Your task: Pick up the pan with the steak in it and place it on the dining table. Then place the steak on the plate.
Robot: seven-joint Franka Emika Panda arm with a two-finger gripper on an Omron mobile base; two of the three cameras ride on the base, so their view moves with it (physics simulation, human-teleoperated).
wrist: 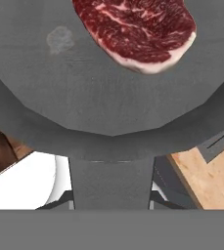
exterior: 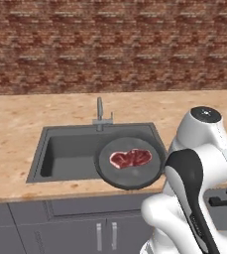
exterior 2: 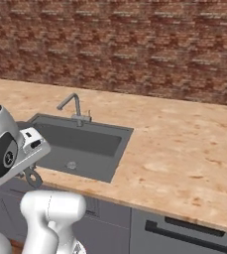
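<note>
**Pan with steak held above the sink edge**

Left base view — the pan (exterior: pixel 130 166), dark grey and round, hangs over the right front corner of the sink (exterior: pixel 70 154), partly overlapping the wooden counter (exterior: pixel 16 124). The steak (exterior: pixel 130 158) lies flat near the pan's middle. The white arm hides the handle side, so the grip itself is hidden here. A faucet (exterior: pixel 100 113) stands just behind the pan.

Right base view — the sink (exterior 2: pixel 80 144) and faucet (exterior 2: pixel 71 105) lie ahead of the arm, with bare counter (exterior 2: pixel 184 149) to the right. The pan is hidden behind the arm's white body.

Hand view — the pan (wrist: pixel 108 102) sits close to the camera, and its handle (wrist: pixel 111 183) runs down to the bottom edge, where the narrowly set fingers appear clamped on it. The steak (wrist: pixel 140 31) rests near the pan's middle.

Risk, as judged: the pan is held only by its long handle, so a tilt or quick swing toward the dining table could slide the steak off — or twist the handle in the grip.
</note>
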